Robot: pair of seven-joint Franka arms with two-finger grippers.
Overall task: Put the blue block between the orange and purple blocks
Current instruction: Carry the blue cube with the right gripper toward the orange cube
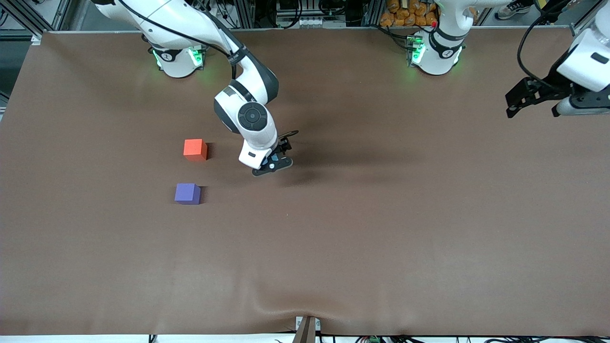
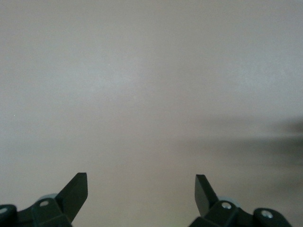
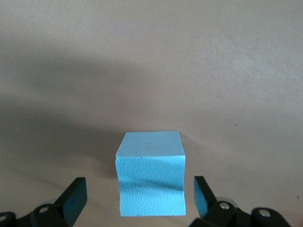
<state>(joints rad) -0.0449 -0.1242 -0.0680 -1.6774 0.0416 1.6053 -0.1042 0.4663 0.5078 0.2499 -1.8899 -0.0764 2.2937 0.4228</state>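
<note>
The right gripper (image 1: 272, 164) is low over the middle of the brown table (image 1: 381, 228), its arm reaching down from the base at the right arm's end. In the right wrist view the gripper (image 3: 139, 196) stands with its jaws spread wide, and the blue block (image 3: 150, 175) sits on the table between the two fingers (image 3: 75, 198). A clear gap shows on either side of the block, so neither finger touches it and it is not gripped. In the front view only a sliver of the blue block (image 1: 275, 156) is visible under the gripper, the rest being hidden by the wrist. The orange block (image 1: 195, 149) rests on the table toward the right arm's end, near the right gripper but apart from it. The purple block (image 1: 187, 193) rests nearer to the front camera than the orange block, almost in line with it, with bare table between the two. The blue block lies well apart from that gap, toward the table's middle. The left gripper (image 1: 533, 102) waits in the air over the left arm's end of the table. In the left wrist view the gripper (image 2: 141, 194) shows its fingers spread apart with nothing between them, only bare table below.
</note>
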